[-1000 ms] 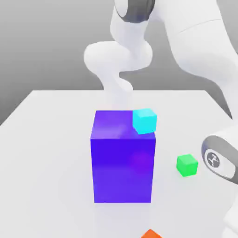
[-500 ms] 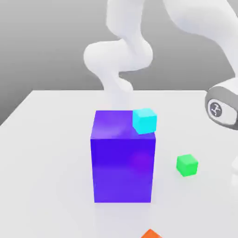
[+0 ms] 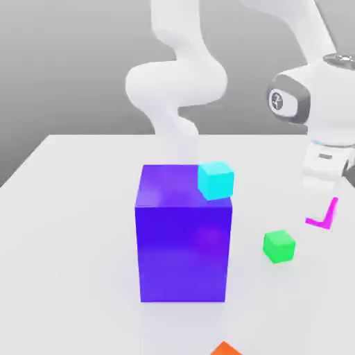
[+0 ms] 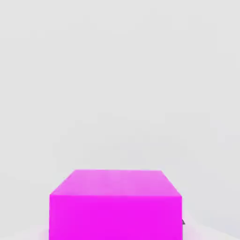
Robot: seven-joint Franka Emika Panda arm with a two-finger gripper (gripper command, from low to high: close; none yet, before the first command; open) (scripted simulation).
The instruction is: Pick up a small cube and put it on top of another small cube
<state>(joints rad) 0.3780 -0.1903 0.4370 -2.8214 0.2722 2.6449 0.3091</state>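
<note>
Pickup looks done: my gripper [image 3: 324, 216] holds the magenta cube [image 4: 115, 204] aloft; stacking on the green cube [image 3: 279, 247] remains.

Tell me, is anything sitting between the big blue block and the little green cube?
No. In the exterior view, only bare white table separates the big blue block from the green cube.

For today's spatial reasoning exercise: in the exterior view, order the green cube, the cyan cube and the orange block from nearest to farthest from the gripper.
1. Small green cube, on the table just below the gripper.
2. Small cyan cube, atop the big blue block, toward that view's right.
3. Orange block, at the bottom edge.
</note>
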